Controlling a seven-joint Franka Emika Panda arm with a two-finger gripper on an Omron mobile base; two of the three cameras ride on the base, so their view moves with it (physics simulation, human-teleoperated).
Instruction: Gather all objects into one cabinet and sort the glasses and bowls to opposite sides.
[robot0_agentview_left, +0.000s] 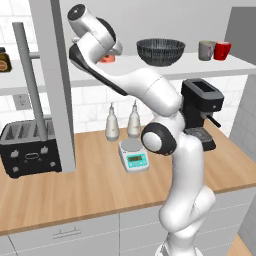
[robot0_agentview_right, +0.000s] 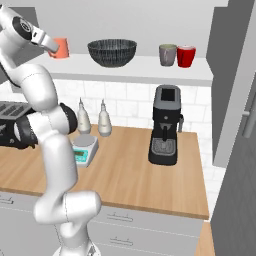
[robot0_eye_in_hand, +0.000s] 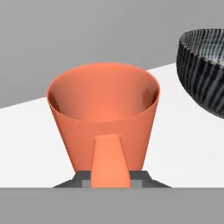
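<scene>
The white shelf floor (robot0_agentview_right: 145, 70) of the open wall cabinet carries four things in a row: an orange cup (robot0_agentview_right: 61, 48) at the left end, a wide dark mesh bowl (robot0_agentview_right: 112, 52) near the middle, and a grey cup (robot0_agentview_right: 167, 54) and red cup (robot0_agentview_right: 186, 56) standing side by side and touching or nearly so toward the right. The bowl stands between the orange cup and the other two cups, apart from both. Below the shelf, on the wooden counter (robot0_agentview_right: 140, 180), stand a black coffee machine (robot0_agentview_right: 166, 125), two white bottles (robot0_agentview_right: 93, 119) against the tiled wall, a small kitchen scale (robot0_agentview_right: 84, 148) just in front of them, and a black toaster (robot0_agentview_left: 30, 149) at the far left; a brown jar (robot0_agentview_left: 4, 61) with a black lid shows at the left edge of the left base view. A grey cabinet door (robot0_agentview_left: 56, 85) hangs open edge-on to the left of the arm, close beside its upper link. The arm rises from the base, bends at the elbow over the counter and reaches up and back to the left end of the shelf, the hand level with the orange cup. In the hand view the gripper (robot0_eye_in_hand: 110, 177) has its jaws drawn narrow around the orange handle at the cup's near side, holding the upright cup, with the bowl's rim at the right edge.
</scene>
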